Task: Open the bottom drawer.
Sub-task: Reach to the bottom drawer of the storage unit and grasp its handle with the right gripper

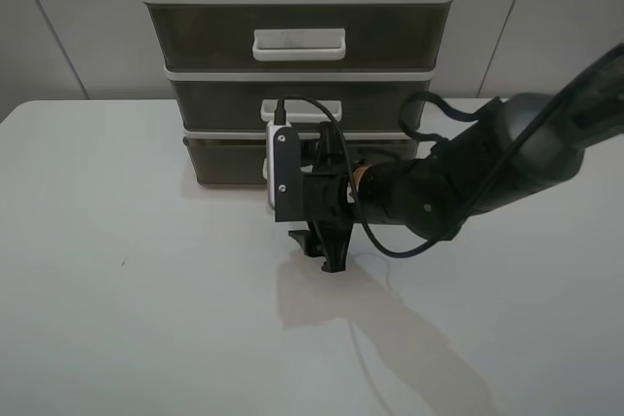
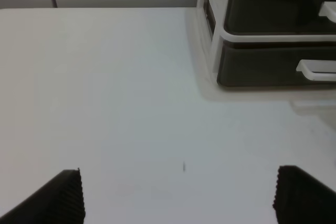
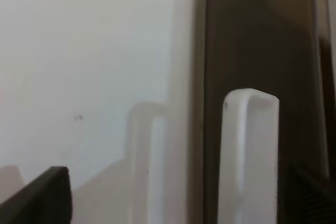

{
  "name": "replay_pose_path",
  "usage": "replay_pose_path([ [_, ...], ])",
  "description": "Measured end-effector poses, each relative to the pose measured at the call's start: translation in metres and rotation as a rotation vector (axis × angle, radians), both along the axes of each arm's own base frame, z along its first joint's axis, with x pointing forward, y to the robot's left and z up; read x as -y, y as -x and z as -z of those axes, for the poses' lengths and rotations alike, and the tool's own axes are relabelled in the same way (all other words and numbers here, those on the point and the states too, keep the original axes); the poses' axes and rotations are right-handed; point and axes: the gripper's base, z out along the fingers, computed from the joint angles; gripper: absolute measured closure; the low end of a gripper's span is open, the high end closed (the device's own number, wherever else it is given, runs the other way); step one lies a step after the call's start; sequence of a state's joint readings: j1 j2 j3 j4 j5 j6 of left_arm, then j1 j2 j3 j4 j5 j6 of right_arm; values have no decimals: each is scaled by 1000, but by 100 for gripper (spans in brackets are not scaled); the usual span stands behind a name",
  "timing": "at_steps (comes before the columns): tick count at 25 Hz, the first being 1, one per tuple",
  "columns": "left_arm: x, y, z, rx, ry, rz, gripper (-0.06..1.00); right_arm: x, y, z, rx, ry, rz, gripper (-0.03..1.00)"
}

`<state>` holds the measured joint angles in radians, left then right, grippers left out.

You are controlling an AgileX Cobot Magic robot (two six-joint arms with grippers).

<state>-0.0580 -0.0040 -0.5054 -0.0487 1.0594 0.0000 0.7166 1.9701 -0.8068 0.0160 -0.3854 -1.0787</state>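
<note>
The bottom drawer is the lowest smoky-brown tray of the three-tier unit and looks pushed in. My right gripper reaches across in front of it and hides its white loop handle in the high view. In the right wrist view the gripper is open. The handle lies between the fingers without touching them, close to the drawer-side finger, against the drawer front. My left gripper is open and empty over the table, well away from the drawer and its handle.
The middle drawer and the top drawer stack above it, both shut. The unit stands at the back of the white table, near the grey wall. The right arm stretches in from the right.
</note>
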Motion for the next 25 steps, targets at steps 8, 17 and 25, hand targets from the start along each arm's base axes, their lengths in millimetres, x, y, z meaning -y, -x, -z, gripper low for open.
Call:
replay_pose_path([
  [8,0,0,0,0,0,0,20,3,-5,18,31,22,46,17],
  [17,0,0,0,0,0,0,20,3,-7,29,43,16,60,17],
  [25,0,0,0,0,0,0,20,2,-8,29,57,8,63,34],
])
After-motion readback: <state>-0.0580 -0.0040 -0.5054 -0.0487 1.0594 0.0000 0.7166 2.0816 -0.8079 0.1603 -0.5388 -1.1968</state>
